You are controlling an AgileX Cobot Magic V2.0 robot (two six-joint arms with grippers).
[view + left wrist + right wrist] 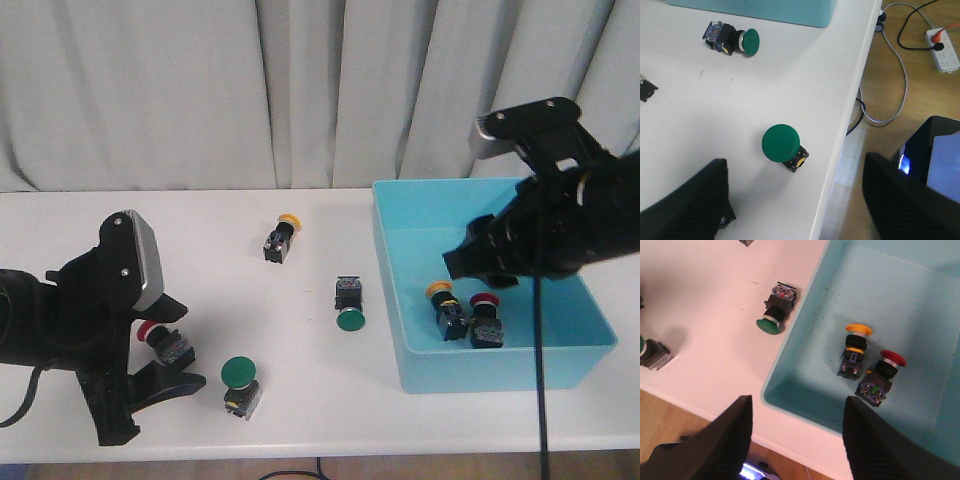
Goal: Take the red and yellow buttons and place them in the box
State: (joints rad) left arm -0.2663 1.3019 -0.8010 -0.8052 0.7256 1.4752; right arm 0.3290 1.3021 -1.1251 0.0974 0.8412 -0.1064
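A red button (160, 340) is seen lying on its side just beside the open left gripper (150, 370), far from the box (400, 300). The right gripper (797, 435), also open, is held over the box. Counted: two red, two yellow, two green.

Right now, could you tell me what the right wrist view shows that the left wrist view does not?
Only the right wrist view shows the inside of the turquoise box, where a yellow button and a red button lie side by side on its floor.

Only the left wrist view shows a power strip with cables on the floor beside the table, and the upright green button in full near the table edge.

Both show the green button lying on its side on the white table near the box, and open gripper fingers.
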